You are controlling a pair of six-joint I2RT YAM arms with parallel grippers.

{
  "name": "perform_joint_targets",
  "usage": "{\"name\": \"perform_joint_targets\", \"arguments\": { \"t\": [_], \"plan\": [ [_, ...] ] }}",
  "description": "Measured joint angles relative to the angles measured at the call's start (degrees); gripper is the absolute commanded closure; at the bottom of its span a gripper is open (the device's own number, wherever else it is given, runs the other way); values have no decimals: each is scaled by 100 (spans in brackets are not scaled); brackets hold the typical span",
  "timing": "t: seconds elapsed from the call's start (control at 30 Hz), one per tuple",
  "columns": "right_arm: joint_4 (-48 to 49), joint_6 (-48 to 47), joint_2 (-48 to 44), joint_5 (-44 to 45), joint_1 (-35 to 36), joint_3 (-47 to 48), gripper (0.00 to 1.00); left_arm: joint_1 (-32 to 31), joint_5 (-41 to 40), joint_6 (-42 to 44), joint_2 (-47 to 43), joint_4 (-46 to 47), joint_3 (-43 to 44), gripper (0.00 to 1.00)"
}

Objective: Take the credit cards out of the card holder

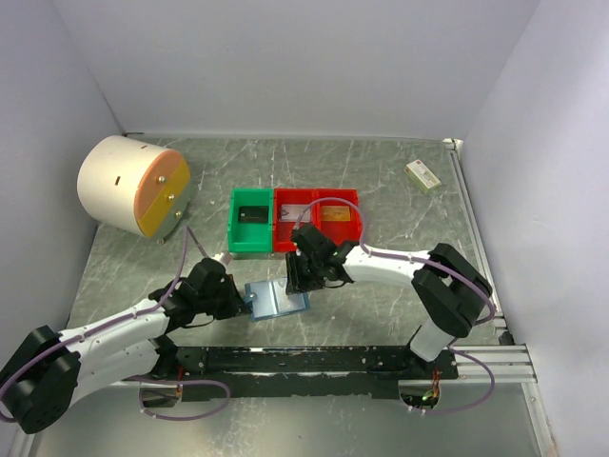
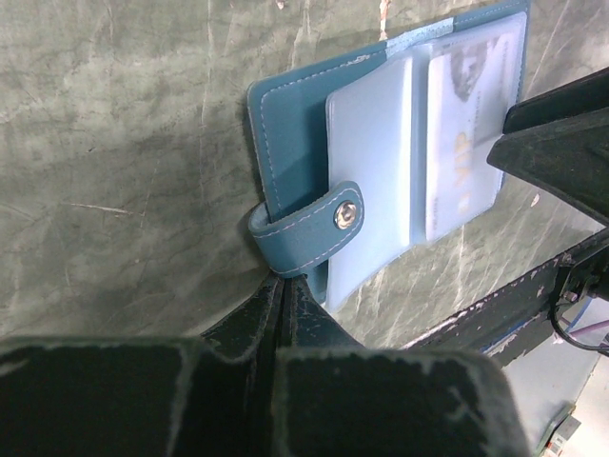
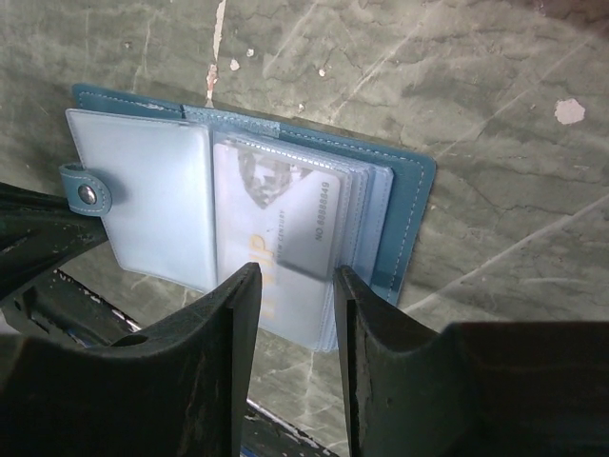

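The blue card holder lies open on the table between the two grippers, its clear sleeves fanned out. Through the top sleeve shows a pale credit card with printed numbers, also in the left wrist view as the credit card. My left gripper is shut on the card holder at its snap strap, on the holder's left edge. My right gripper stands open over the far edge of the card holder, one finger on each side of the card's far end. Whether the fingers touch the sleeve is unclear.
Behind the holder stand a green bin and red bins. A cream cylinder with an orange face lies at the back left. A small cream box sits at the back right. The black base rail runs along the near edge.
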Motion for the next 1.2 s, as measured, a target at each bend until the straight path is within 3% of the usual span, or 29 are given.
{"name": "perform_joint_targets", "arguments": {
  "t": [0.47,0.63,1.2],
  "plan": [
    [800,498,-205,-131,-24,-544,63,-13,-26,0,2,-50,0,93],
    [914,503,-254,-144,-24,-632,69,-33,-61,-17,-20,-63,0,93],
    [568,133,-299,-490,22,-192,71,-63,-63,-22,140,129,2,93]
  ]
}}
